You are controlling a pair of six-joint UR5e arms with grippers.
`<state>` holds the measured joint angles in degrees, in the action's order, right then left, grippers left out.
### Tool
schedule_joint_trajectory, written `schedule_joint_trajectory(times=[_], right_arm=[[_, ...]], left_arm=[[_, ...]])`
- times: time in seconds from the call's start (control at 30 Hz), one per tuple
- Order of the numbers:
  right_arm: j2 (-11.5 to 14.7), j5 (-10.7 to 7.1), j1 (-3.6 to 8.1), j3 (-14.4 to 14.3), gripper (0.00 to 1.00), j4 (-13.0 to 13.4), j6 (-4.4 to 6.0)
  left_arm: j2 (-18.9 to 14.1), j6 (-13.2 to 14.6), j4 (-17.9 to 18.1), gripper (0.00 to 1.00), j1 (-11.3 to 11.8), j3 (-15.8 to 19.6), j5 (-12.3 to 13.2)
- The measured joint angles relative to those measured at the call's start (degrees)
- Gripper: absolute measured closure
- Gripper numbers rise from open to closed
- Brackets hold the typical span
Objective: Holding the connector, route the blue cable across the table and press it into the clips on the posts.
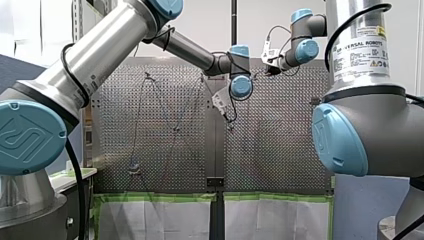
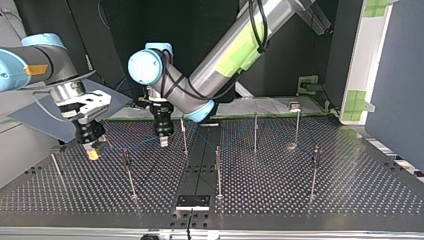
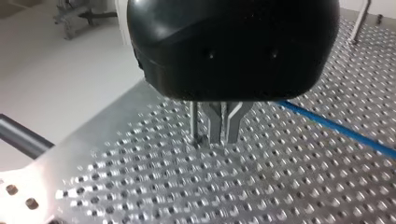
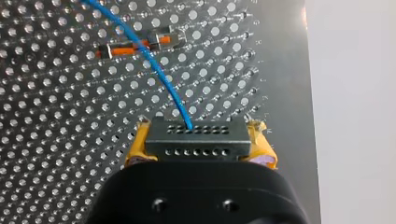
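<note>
Though beside left claw (image 2: 163,143), upright post (image 2: 183,136).

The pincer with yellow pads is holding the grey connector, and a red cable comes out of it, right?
Not red: the cable coming out of the connector is blue, as the right wrist view shows. My right pincer, with yellow pads, does hold it.

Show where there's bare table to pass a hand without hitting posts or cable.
Bare: table strip at the top view's near edge between the middle post and right post, plus the corner past the right post. Crowded: that view's left, where my right gripper, my left gripper, cable and posts bunch.
</note>
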<state>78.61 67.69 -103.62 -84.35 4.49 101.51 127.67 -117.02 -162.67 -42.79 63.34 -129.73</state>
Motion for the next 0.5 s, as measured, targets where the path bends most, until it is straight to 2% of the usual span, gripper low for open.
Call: schedule_joint_trajectory(times=[0.23, 0.4, 0.5], right_arm=[[-0.04, 0.02, -0.07, 0.21, 1.00, 0.01, 0.02], [-0.11, 0.08, -0.09, 0.30, 1.00, 0.06, 0.05], [-0.11, 0.12, -0.10, 0.30, 1.00, 0.02, 0.07]], left_arm=[[-0.08, 0.08, 4.03, 1.00, -0.05, -0.07, 3.39], [-0.09, 0.11, 6.59, 1.00, 0.77, -0.09, 4.36], [-0.06, 0.11, 6.67, 1.00, 1.14, -0.06, 4.60]])
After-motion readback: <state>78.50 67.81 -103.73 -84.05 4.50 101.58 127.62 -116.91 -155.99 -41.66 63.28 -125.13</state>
